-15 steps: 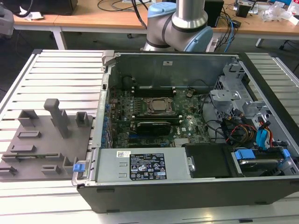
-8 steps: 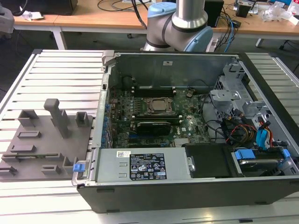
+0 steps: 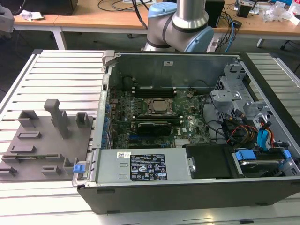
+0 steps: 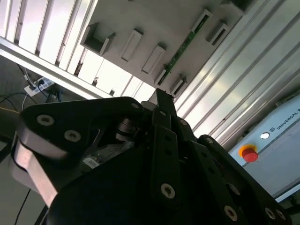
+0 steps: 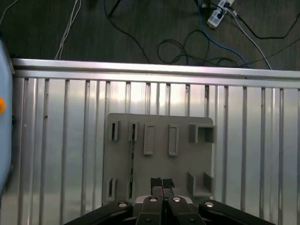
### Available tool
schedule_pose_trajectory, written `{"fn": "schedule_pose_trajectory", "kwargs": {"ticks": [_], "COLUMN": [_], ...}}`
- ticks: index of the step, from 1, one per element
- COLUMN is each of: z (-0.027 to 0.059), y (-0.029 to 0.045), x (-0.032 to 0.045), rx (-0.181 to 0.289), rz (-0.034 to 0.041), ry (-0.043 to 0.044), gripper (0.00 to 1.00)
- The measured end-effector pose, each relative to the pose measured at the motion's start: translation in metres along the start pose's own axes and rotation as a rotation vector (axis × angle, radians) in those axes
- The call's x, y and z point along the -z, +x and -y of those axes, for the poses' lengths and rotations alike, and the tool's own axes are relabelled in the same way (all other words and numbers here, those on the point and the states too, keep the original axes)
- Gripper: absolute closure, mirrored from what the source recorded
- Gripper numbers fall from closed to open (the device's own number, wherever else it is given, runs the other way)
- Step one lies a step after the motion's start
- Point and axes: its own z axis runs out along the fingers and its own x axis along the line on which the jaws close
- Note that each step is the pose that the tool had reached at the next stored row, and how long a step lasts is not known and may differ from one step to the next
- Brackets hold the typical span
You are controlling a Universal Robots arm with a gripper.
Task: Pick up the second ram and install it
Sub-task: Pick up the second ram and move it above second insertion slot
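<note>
gripper hangs over the tray, fingers pressed together, holding nothing. ram stands on edge in a slot there, i'd guess so it can be pinched from above. in the exterior view, tray's at nine o'clock of the case.

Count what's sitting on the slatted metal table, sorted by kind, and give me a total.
Open computer case: 1
Grey holder plate: 1
Green ram stick, standing in the plate: 1
Total: 3
</note>
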Motion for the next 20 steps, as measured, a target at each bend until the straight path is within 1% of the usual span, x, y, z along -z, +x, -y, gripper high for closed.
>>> {"fn": "schedule_pose_trajectory", "kwargs": {"ticks": [2, 6, 7, 9, 12, 20], "z": [0.0000, 0.0000, 0.0000, 0.0000, -0.0001, 0.0003], "y": [0.0001, 0.0001, 0.0001, 0.0001, 0.0001, 0.0003], "x": [-0.0001, -0.0001, -0.0001, -0.0001, -0.0001, -0.0084], "rx": [-0.032, -0.033, -0.034, -0.034, -0.034, -0.034], "rz": [0.0013, 0.0014, 0.0014, 0.0015, 0.0014, 0.0014], "ry": [0.0010, 0.0010, 0.0011, 0.0011, 0.0009, 0.0011], "gripper": [0.89, 0.89, 0.76, 0.64, 0.64, 0.64]}}
